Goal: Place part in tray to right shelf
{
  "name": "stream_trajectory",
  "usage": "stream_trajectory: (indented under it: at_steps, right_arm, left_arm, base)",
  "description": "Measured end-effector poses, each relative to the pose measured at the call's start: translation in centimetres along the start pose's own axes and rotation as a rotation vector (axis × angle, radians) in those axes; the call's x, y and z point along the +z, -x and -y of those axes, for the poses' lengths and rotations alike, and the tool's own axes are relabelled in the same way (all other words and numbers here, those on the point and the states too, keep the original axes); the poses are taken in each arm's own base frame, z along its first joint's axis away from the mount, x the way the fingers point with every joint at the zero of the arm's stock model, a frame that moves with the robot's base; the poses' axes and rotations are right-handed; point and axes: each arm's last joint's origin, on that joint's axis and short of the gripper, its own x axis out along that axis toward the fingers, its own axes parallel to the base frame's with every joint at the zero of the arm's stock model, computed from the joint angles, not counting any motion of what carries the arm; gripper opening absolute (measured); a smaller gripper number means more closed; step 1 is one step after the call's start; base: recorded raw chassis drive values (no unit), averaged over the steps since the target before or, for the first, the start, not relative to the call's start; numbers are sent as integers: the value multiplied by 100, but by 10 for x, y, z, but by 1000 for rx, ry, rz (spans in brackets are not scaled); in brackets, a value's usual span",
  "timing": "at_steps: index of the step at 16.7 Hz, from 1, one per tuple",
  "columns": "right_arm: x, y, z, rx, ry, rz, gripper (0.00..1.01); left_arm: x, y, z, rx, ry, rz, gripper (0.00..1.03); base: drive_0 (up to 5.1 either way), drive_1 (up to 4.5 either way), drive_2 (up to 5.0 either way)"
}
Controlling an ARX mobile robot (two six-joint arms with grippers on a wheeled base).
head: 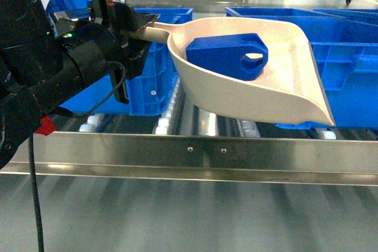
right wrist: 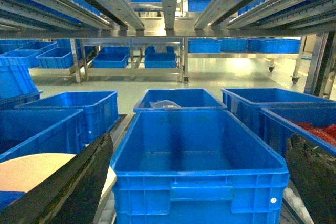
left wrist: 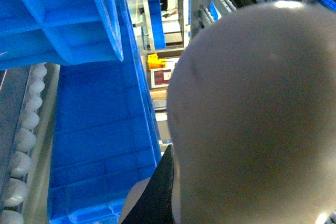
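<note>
The tray (head: 266, 95), a pale beige scoop, hangs over the right shelf (head: 207, 154) with its wide lip sloping down to the right. Inside it lies the part (head: 227, 56), a small bright-blue block with a hooked cut-out. My left gripper (head: 134, 29) is shut on the tray's handle at the left. In the left wrist view the tray's rounded underside (left wrist: 252, 119) fills the right half, beside one black finger (left wrist: 160, 192). My right gripper (right wrist: 202, 145) stands open with nothing held, facing a blue crate; a bit of the tray (right wrist: 31, 169) shows at its left.
Large blue crates (head: 348, 69) stand on the shelf's white rollers (head: 162, 125) behind and beside the tray. One open-topped crate (right wrist: 199, 166) sits straight ahead of the right gripper. Another crate (left wrist: 100, 129) lies under the left wrist, next to rollers (left wrist: 23, 145). More racks stand behind.
</note>
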Motion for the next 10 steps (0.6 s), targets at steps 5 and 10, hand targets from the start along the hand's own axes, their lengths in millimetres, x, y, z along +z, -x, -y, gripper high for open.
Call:
stream_trajectory:
  at_steps: [5, 10]
  right_arm:
    - [0, 0, 0, 0, 0, 0, 98]
    - [0, 0, 0, 0, 0, 0, 98]
  left_arm:
    - [0, 0, 0, 0, 0, 0, 16]
    - [-2, -1, 0, 107, -10, 68, 16]
  base:
    - [0, 0, 0]
    - [0, 0, 0]
